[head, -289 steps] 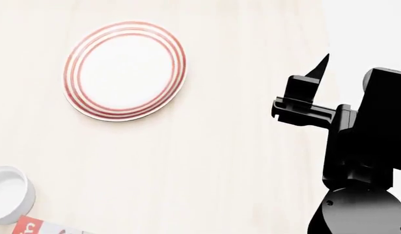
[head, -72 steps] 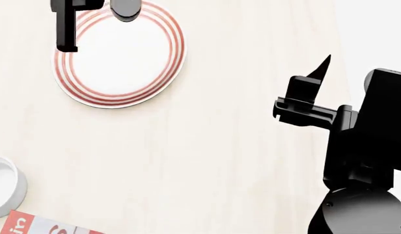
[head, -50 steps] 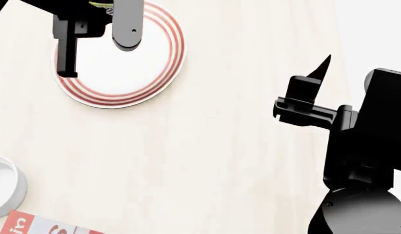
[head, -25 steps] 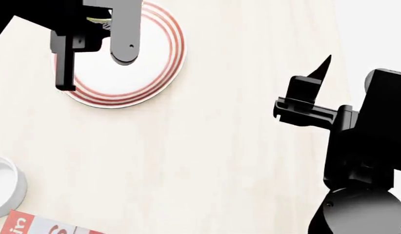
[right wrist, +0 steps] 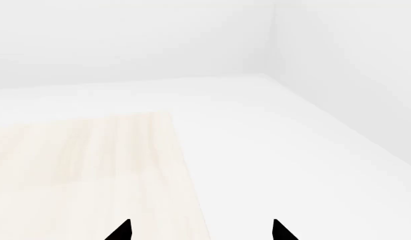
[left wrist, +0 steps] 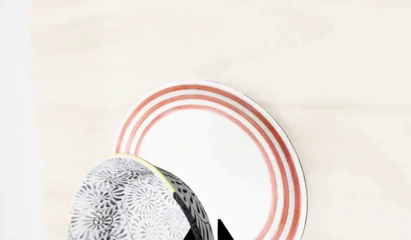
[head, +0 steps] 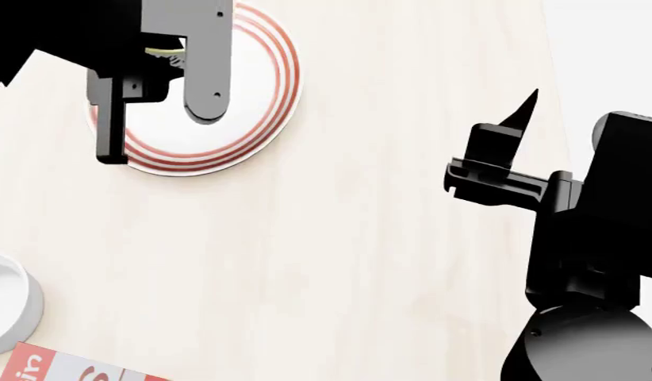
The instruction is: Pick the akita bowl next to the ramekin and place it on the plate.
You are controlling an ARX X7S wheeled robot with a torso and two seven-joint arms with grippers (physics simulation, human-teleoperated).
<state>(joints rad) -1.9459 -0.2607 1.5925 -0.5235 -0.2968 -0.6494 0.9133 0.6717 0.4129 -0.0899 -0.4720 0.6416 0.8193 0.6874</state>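
Akita bowl [left wrist: 135,200] held tilted above the plate [left wrist: 259,150], near its edge.
It should be carried toward the plate's white centre, levelled so its foot faces down, lowered until it rests, and only then let go. The left claw [head: 157,95] grips the bowl's rim; the right claw [right wrist: 201,231] hangs spread and empty, well apart. The ramekin [head: 6,305] sits near a red-and-white printed box [head: 62,367]. The pale wood table [head: 358,238] ends at a plain white floor and white walls.
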